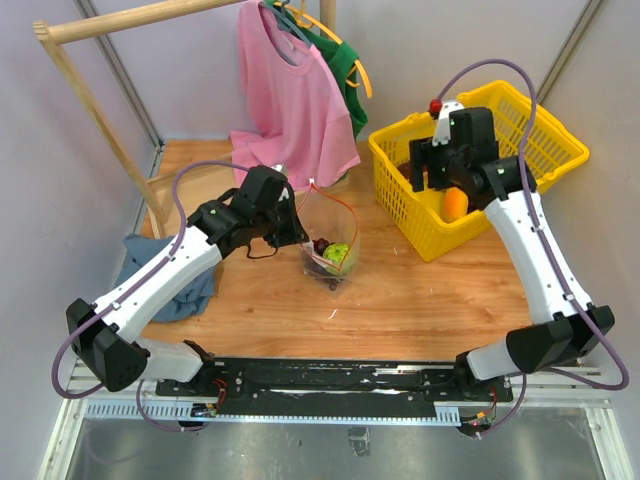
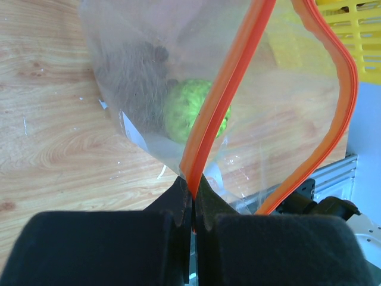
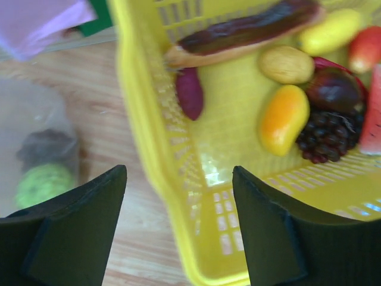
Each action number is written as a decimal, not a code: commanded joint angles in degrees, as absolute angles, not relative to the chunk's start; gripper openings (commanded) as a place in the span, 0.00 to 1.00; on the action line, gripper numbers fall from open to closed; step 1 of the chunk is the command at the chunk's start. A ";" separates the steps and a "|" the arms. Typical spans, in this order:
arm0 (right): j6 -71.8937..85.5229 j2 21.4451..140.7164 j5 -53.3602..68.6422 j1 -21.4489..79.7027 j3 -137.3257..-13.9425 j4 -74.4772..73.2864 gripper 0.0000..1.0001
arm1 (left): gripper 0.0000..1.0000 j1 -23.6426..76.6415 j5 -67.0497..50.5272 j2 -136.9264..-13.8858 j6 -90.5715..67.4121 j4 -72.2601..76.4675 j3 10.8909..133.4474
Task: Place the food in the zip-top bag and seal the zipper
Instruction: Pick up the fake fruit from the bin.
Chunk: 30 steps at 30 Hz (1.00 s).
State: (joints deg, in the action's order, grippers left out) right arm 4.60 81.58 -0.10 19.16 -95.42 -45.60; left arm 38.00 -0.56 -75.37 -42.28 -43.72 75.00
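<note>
Your left gripper (image 2: 193, 202) is squeezed tight on the zipper (image 2: 220, 101). It pinches one side of the orange strip. The other side of the strip bows away, so the mouth of the zip-top bag (image 2: 131, 71) is open. The bag stands on the worktop (image 1: 400, 300), in the middle, just in front of the pink shirt (image 1: 290, 100).

Inside the bag you can see a bumpy green food (image 2: 190, 110). A bunch of dark grapes (image 1: 321, 245) sits right beside it.

Your right gripper (image 3: 178, 185) is spread wide and holds nothing. It hangs over the near wall of the yellow basket (image 3: 143, 119), which is on the right side of the worktop, well apart from the bag.

More food lies in the basket. There is an orange-yellow food (image 3: 284, 119) touching the dark grapes (image 3: 324, 137). A dark red food (image 3: 333, 89) lies just behind the grapes. A watermelon slice (image 3: 374, 113) shows at the right edge. A small purple food (image 3: 189, 92) lies alone near the basket wall, and a long brown food (image 3: 244, 30) lies across the far side.
</note>
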 commanded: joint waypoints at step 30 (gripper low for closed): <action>7.72 119.85 0.21 -3.18 -99.11 -37.82 0.87 | 0.00 37.71 -2.22 -74.94 -40.07 -40.60 74.20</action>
State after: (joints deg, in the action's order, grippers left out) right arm 6.20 116.84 -1.19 -1.72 -97.12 -37.23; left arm 38.00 -1.63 -75.37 -40.95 -42.04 74.50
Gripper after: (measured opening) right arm 0.871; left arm 0.011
